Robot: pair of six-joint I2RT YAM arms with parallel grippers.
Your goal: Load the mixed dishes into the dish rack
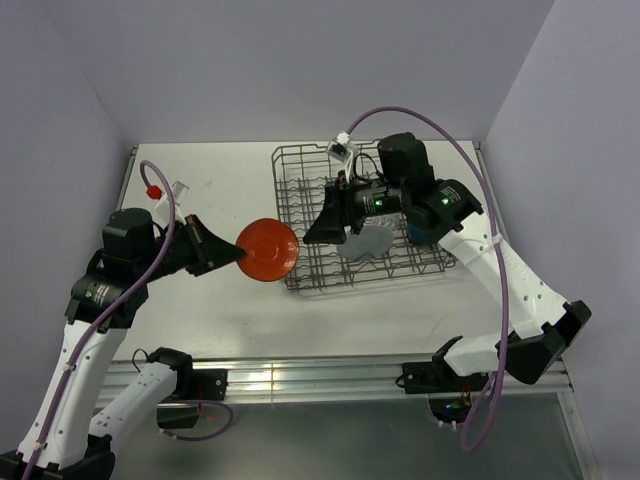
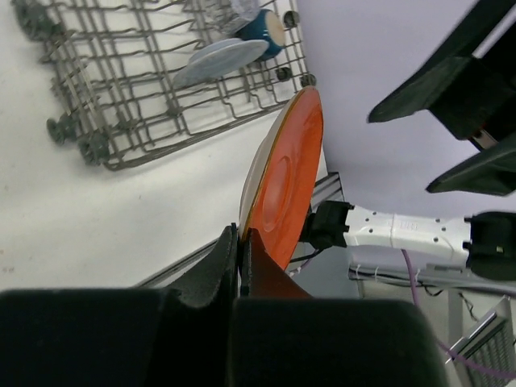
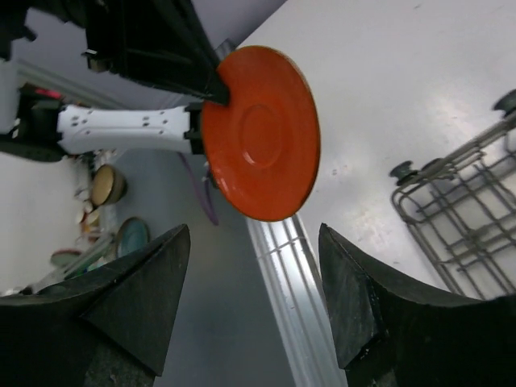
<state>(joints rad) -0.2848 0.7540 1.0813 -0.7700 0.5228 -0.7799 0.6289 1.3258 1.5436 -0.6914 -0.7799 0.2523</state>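
Note:
My left gripper is shut on the rim of the red-orange plate and holds it above the table just left of the dish rack. The plate also shows in the left wrist view and the right wrist view. My right gripper is open and empty over the rack's left side, facing the plate with its jaws wide apart. The pale blue-grey plate and the dark blue mug are in the rack. The glass tumbler and the cream bowl are not clearly visible.
The rack's near corner with small wheels is in the left wrist view. A small red fitting is on my left arm's purple hose. The metal front rail runs along the near edge. Grey walls enclose the table.

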